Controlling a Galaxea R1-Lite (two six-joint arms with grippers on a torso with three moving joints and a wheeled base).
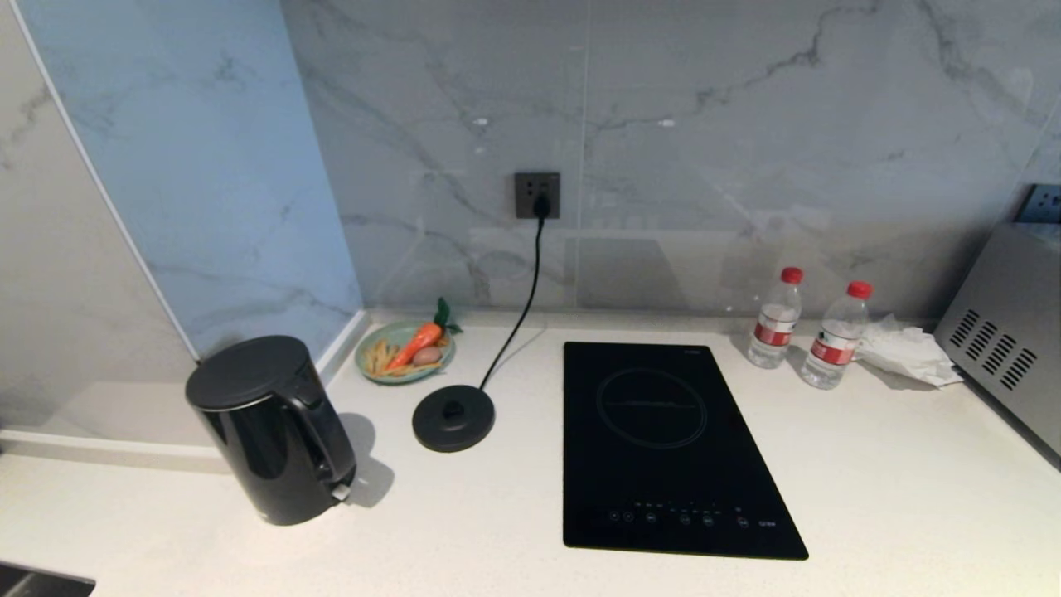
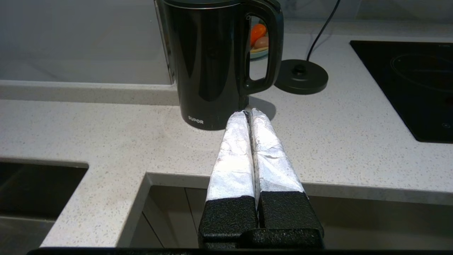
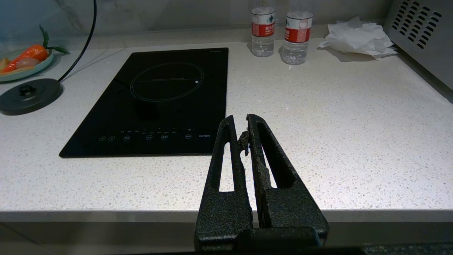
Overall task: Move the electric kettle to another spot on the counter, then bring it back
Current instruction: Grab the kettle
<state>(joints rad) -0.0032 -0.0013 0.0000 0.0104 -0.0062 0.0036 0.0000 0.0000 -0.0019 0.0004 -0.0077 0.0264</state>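
**Kettle off its base, both tools parked short of the surface**

Nearest to me, my left tool has its foil-wrapped fingers pressed together, empty, hanging off the front edge of the surface. My right tool is likewise closed on nothing, facing the hob at the centre of the head frame.

Just beyond the left tool stands the electric kettle, upright in the lower left of the head frame, its loop handle turned to the frame's right. It sits on the bare surface, apart from the power base, which lies between kettle and hob with its cord running up to the wall socket. Further back are a small dish of toy food, two water bottles and a crumpled tissue at upper right.

I judge no lift has begun. To do it well I should spread the left fingers first, slide one through the handle loop, close firmly, and lift straight up so the tall body does not tip.
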